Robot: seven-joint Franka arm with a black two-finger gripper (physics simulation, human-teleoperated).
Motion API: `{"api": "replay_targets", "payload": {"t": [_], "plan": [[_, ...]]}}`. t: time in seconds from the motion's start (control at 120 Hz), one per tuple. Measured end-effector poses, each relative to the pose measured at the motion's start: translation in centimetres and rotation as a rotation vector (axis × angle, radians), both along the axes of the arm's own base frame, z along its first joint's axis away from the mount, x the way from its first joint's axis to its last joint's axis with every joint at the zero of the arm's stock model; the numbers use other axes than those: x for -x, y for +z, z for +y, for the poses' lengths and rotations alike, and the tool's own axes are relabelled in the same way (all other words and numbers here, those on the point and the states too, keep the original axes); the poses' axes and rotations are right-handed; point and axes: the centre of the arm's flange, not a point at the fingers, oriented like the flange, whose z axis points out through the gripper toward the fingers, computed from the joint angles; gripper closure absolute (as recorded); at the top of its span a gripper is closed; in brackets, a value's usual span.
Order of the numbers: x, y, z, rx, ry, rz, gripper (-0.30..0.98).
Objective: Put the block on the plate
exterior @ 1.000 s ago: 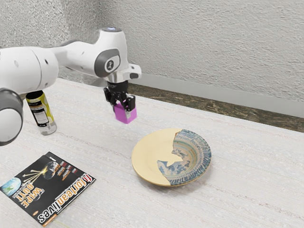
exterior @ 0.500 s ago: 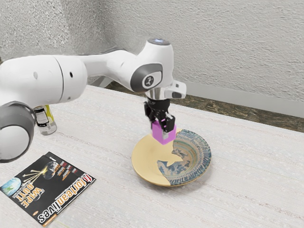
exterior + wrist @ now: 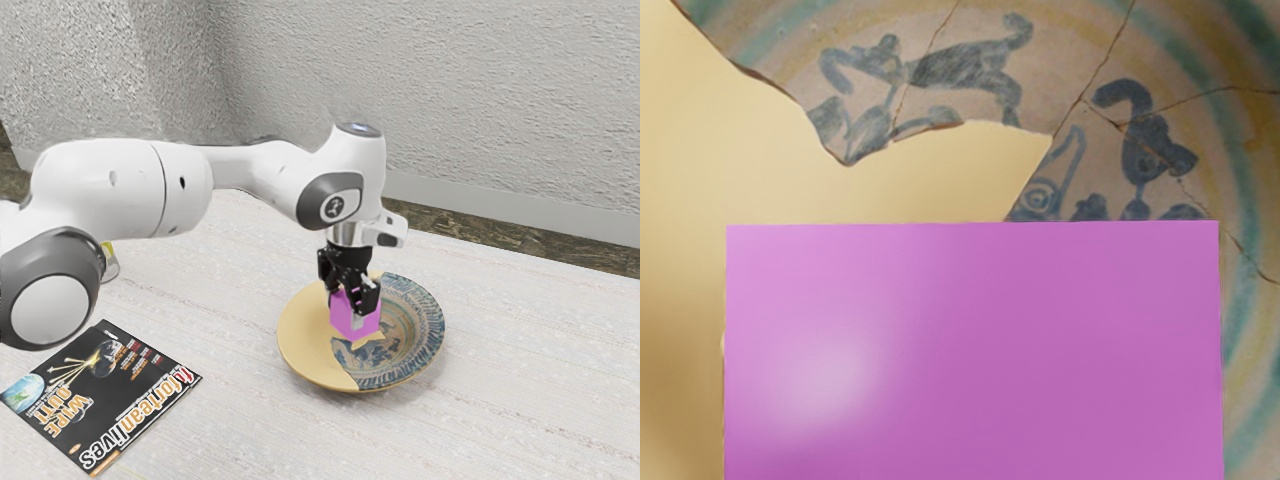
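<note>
In the exterior view my gripper (image 3: 353, 300) is over the middle of the plate (image 3: 308, 350), shut on the pink-purple block (image 3: 352, 322) with fingers at two of its sides. The block is upright, low over the plate's centre; I cannot tell whether its underside touches the plate. The plate is part plain yellow, part blue-patterned. In the wrist view the block (image 3: 970, 350) covers the lower middle, with the patterned plate (image 3: 950, 70) behind it.
A dark magazine (image 3: 100, 395) lies flat on the white table (image 3: 230, 420) toward the exterior view's lower left. A can (image 3: 110, 262) stands partly hidden behind the arm at the exterior view's left. A textured wall rises behind the table.
My gripper has carried the block toward the exterior view's right and down, from beyond the plate to low over its centre. Plate and magazine have stayed put; the arm now hides more of the can.
</note>
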Motion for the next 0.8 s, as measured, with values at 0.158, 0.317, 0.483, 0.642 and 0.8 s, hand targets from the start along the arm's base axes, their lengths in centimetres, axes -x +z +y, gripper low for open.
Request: {"api": "replay_targets", "payload": {"t": [0.158, 0.317, 0.483, 0.642, 0.8], "plan": [[0.0, -1.6, -0.1, -0.003, -0.001, 0.020, 0.31], [0.2, -2.3, -0.3, 0.011, 0.008, 0.035, 0.22], [0.4, -2.6, -0.6, 0.024, 0.012, 0.039, 0.10], [1.5, 0.0, -0.3, 0.031, 0.013, 0.016, 0.05], [3.3, 5.4, 0.2, 0.045, 0.011, -0.042, 0.02]]}}
